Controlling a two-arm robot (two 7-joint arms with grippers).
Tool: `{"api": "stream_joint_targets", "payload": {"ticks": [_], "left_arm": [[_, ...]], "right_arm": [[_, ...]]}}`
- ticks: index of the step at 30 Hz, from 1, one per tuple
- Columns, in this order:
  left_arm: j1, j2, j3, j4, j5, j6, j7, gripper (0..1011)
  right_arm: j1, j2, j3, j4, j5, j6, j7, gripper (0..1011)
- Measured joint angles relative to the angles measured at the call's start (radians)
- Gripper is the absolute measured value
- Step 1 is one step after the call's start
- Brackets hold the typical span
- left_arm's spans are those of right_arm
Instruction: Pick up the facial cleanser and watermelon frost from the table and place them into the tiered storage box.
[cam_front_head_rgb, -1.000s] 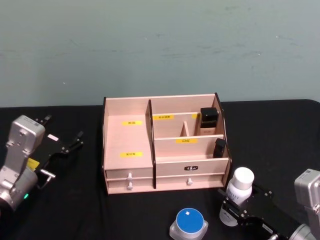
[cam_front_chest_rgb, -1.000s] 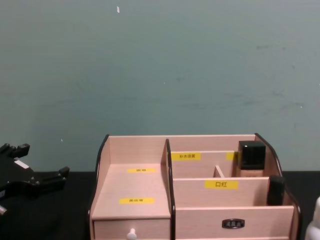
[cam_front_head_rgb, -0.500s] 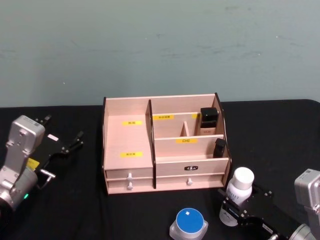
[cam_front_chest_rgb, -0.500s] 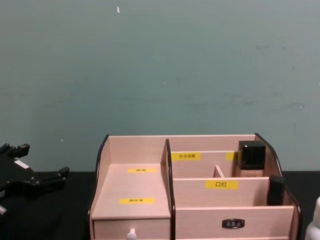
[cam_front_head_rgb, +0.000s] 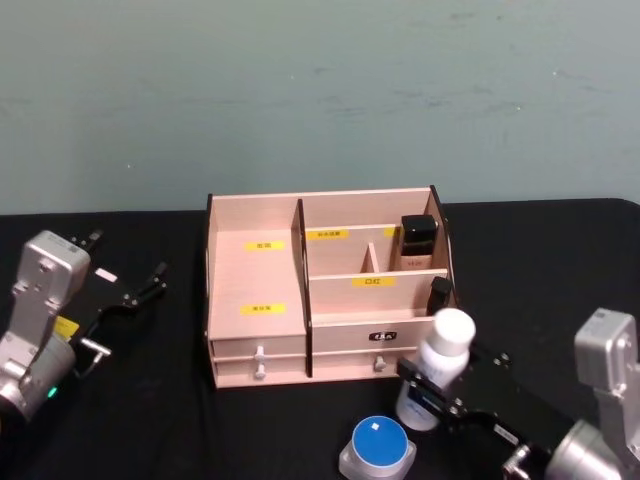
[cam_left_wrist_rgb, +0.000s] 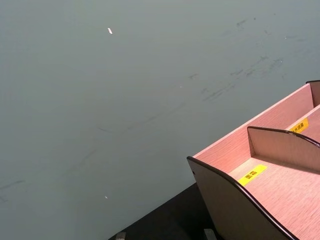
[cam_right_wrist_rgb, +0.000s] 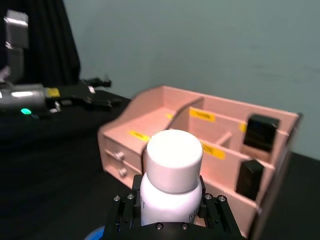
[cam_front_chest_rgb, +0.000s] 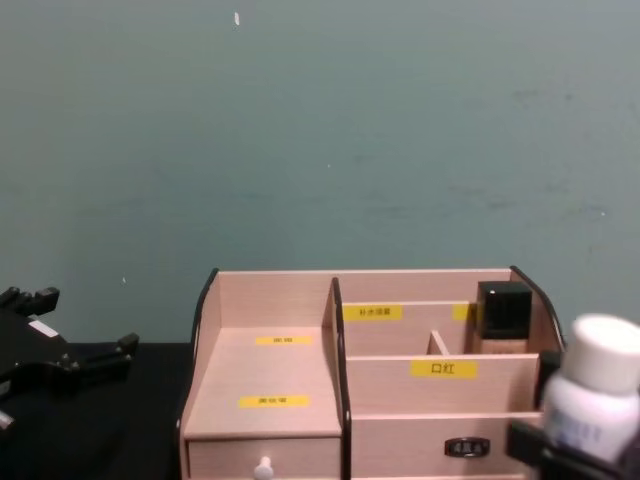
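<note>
The right gripper (cam_front_head_rgb: 435, 392) is clamped on the bottle (cam_front_head_rgb: 440, 350), in front of the box (cam_front_head_rgb: 255, 275). The bottle should travel upright and clear the front wall. The left gripper (cam_front_head_rgb: 130, 255) idles, fingers apart.

white bottle (cam_front_head_rgb: 440, 356), blue-lid jar (cam_front_head_rgb: 380, 438), pale wood box (cam_front_head_rgb: 255, 276) w/ yellow labels (cam_front_head_rgb: 263, 245)

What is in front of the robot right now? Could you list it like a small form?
right gripper: shut on the white bottle, in front of the tiered storage box
left gripper: open, idle left of the box
blue-lidded jar: on the black table, before the box
box contents: two black items in right compartments
</note>
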Motion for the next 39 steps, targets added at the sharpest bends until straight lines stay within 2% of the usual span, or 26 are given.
{"api": "stream_joint_targets", "payload": {"ticks": [16, 23, 29, 39], "left_arm": [[0.0, 0.0, 0.0, 0.0, 0.0, 0.0, 0.0, 1010], [0.0, 0.0, 0.0, 0.0, 0.0, 0.0, 0.0, 1010], [0.0, 0.0, 0.0, 0.0, 0.0, 0.0, 0.0, 1010], [0.0, 0.0, 0.0, 0.0, 0.0, 0.0, 0.0, 1010]], "right_arm": [[0.128, 0.021, -0.066, -0.07, 0.026, 0.073, 0.019, 601], [0.226, 0.02, -0.099, -0.082, 0.043, 0.128, 0.028, 601], [0.301, 0.004, -0.126, -0.062, 0.056, 0.159, 0.026, 601], [0.373, -0.013, -0.152, -0.001, 0.062, 0.164, 0.009, 601]]}}
